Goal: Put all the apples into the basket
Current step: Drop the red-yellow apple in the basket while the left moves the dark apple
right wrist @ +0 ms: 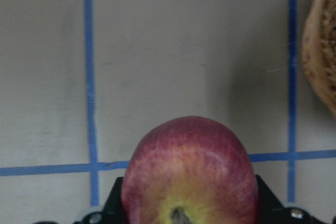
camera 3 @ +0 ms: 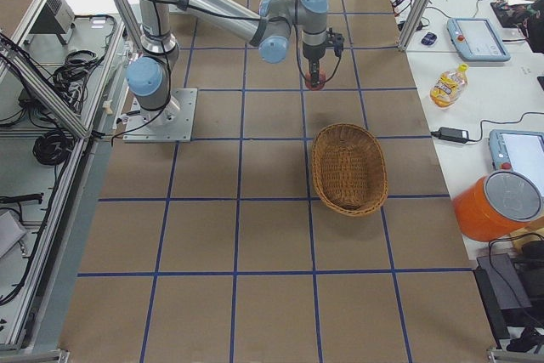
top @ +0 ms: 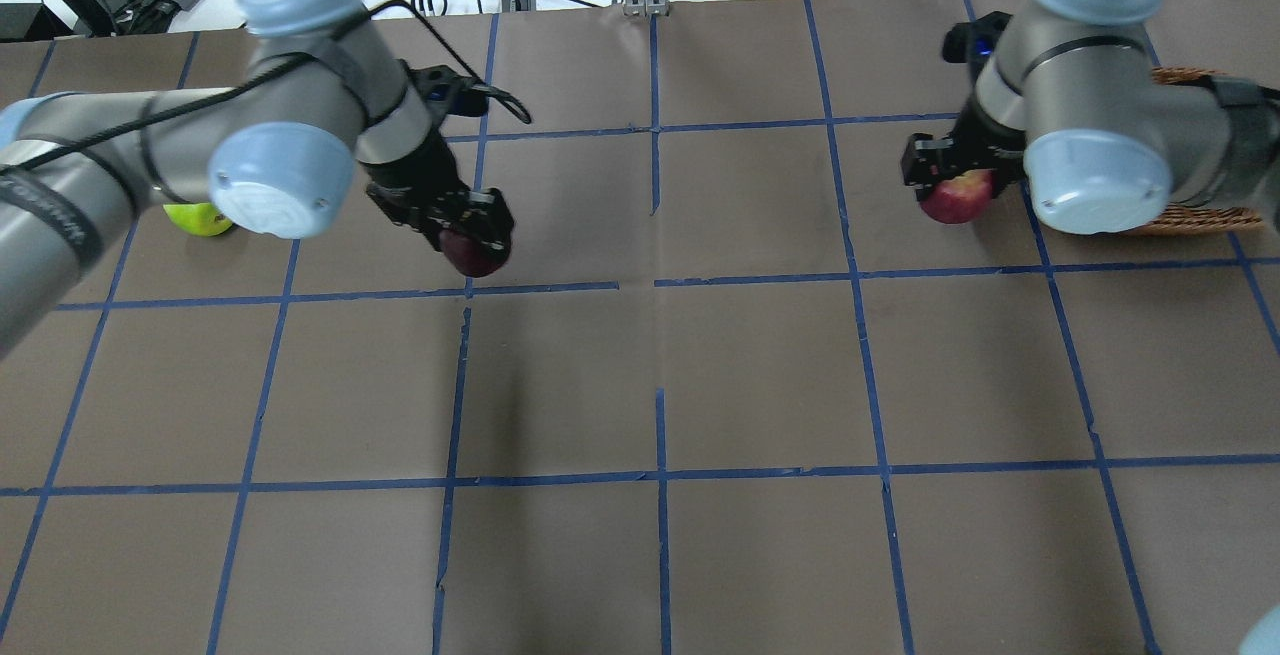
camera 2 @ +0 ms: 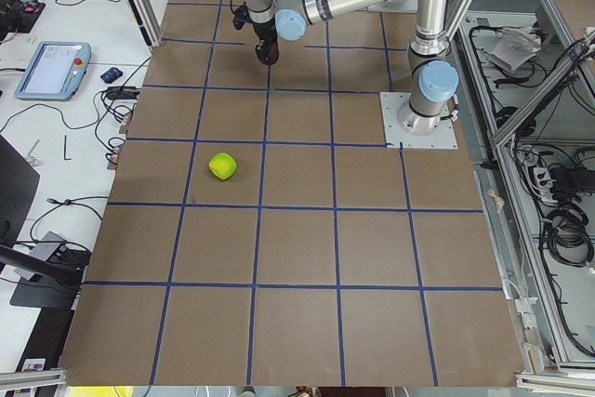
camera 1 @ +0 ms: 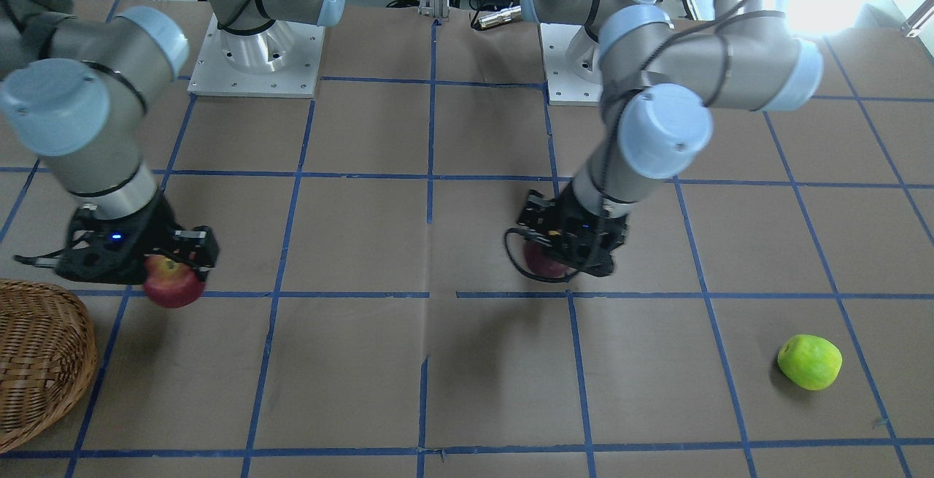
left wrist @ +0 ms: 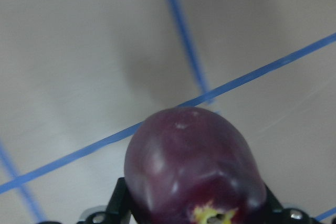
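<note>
From across the table (camera 1: 365, 361), brown paper squared off with blue tape (camera 1: 350, 294): the right gripper (camera 1: 175, 263) is clamped on the red apple (camera 1: 174, 290), round and glossy, jaws only as wide as the fruit. The woven wicker basket (camera 1: 36, 361) sits just beside it, at the frame's edge, not touching. Mid-table, the left gripper (camera 1: 558, 252) is closed around the maroon apple (camera 1: 541, 265), which peeks out beneath the black fingers. The green apple (camera 1: 810, 362), matte and a little lumpy, lies alone, well apart from both.

Overhead now: the maroon apple shows under the left gripper's tips, and the green one is half hidden behind the left arm (top: 280, 175). The red apple hangs in the right gripper, with the basket mostly covered by the right arm (top: 1095, 175).

From the left end: the green apple rests inside a grid square, well short of the left gripper and its dark apple.

From the right end: the basket reads as a long oval bowl with tight brown weave. The red apple is held just beyond its far end, outside the rim.

Left wrist: smooth, dark purple skin fills the lower frame, a pale stem end facing the lens, fingers (left wrist: 118, 203) pressing both flanks. Its shadow falls apart from it on the paper.

Right wrist: red streaks fade to yellow round the stem, fingers (right wrist: 113, 200) hugging each side, and the basket's woven edge is at the right border.
</note>
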